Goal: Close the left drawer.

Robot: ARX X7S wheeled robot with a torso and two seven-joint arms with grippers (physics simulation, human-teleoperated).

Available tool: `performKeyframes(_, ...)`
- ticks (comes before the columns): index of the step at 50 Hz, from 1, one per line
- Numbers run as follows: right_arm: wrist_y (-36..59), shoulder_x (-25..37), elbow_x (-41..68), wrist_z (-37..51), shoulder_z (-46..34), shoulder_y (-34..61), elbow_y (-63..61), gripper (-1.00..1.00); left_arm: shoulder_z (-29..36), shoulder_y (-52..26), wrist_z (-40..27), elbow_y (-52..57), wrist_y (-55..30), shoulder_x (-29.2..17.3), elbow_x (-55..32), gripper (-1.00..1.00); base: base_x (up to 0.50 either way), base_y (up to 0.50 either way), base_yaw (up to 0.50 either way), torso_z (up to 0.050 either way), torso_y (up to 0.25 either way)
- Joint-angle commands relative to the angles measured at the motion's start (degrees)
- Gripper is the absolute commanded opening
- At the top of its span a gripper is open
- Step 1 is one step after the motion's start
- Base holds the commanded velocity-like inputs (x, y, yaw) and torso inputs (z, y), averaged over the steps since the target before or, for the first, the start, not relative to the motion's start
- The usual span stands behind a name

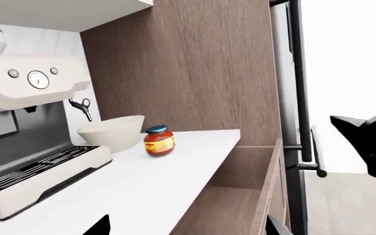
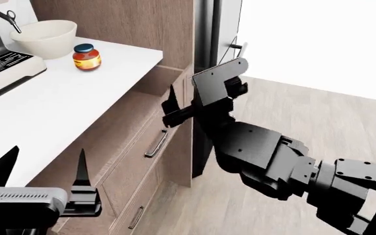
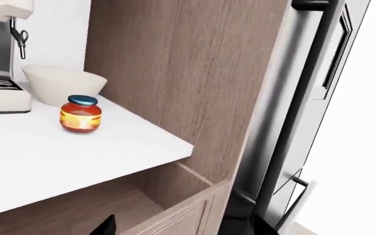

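Head view: I'm in the approach/contact step. The right gripper (image 2: 172, 108) sits at the front edge of the wide light-brown wood-grain left drawer (image 2: 150, 81), which stands pulled out under the white countertop (image 2: 77, 93), plain wood interior exposed. That drawer lies directly ahead of the right jaws, its front panel at the fingertips; I can't confirm actual contact from this angle. Right jaws look parted and hold nothing, though the wrist hides how wide.

The left gripper (image 2: 44, 172) hovers low over the counter edge, prongs spread well apart, empty, well back from the drawer. From the left wrist view the open drawer cavity lies ahead of those jaws and off to one side, with the tall grey fridge door (image 1: 291, 98) beyond it.

Next move, as I judge it: square the right fingertips flat on the front panel and push straight in along the slide line. The push should stay centred so the drawer doesn't rack, and the fingers must stay clear of the gap under the counter lip.

Count:
- open drawers: one
- closed like-fronted drawers below: one visible, with a dark bar handle (image 2: 155, 144)
- small glass jar of red sauce with blue lid (image 2: 86, 57): one
- cream ceramic bowl (image 2: 46, 37): one
- white espresso machine (image 1: 25, 137): one
- grippers: two
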Motion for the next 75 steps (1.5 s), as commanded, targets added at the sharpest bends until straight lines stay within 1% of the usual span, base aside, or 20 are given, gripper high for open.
performKeyframes(1, 3.4, 10.1, 0.5, 12.8, 1.1, 2.6, -15.8, 1.0, 0.5, -0.7, 0.0, 0.0, -0.5, 0.2, -0.1, 1.0, 0.0, 0.0, 0.0, 0.0, 0.0)
performKeyframes(8, 6.9, 17.6, 1.5, 18.7, 1.5, 5.4, -26.6, 1.0, 1.1, -0.8, 0.2, 0.0, -0.5, 0.6, 0.5, 1.0, 0.0, 0.0, 0.0, 0.0, 0.0)
performKeyframes(15, 7.7, 24.6, 1.5, 23.3, 2.5, 6.7, -35.2, 1.0, 1.3, -1.1, 0.0, 0.2, -0.8, 0.5, 0.2, 1.0, 0.0, 0.0, 0.0, 0.0, 0.0)
performKeyframes(20, 9.3, 31.0, 2.6, 27.1, 3.2, 8.1, -42.1, 1.0, 1.5, -1.1, -0.2, 0.4, -0.8, 0.7, 0.4, 1.0, 0.0, 0.0, 0.0, 0.0, 0.0)
performKeyframes(22, 9.4, 34.8, 3.1, 28.9, 3.7, 8.6, -45.9, 1.0, 1.6, -1.1, -0.4, 0.8, -0.9, 0.7, 0.4, 1.0, 0.0, 0.0, 0.0, 0.0, 0.0)
performKeyframes(30, 10.9, 42.7, 4.3, 33.8, 4.8, 10.0, -54.8, 1.0, 1.9, -1.7, -0.6, 1.2, -1.4, 0.8, 0.3, 1.0, 0.0, 0.0, 0.0, 0.0, 0.0)
performKeyframes(33, 10.6, 45.5, 5.3, 34.2, 5.3, 10.4, -57.4, 1.0, 2.0, -1.4, -0.6, 1.2, -1.2, 0.8, 0.6, 1.0, 0.0, 0.0, 0.0, 0.0, 0.0)
performKeyframes(75, 10.9, 45.4, 5.3, 34.1, 6.1, 9.9, -57.4, 1.0, 2.6, -1.7, -0.9, 1.1, -0.7, 0.4, 0.6, 1.0, 0.0, 0.0, 0.0, 0.0, 0.0)
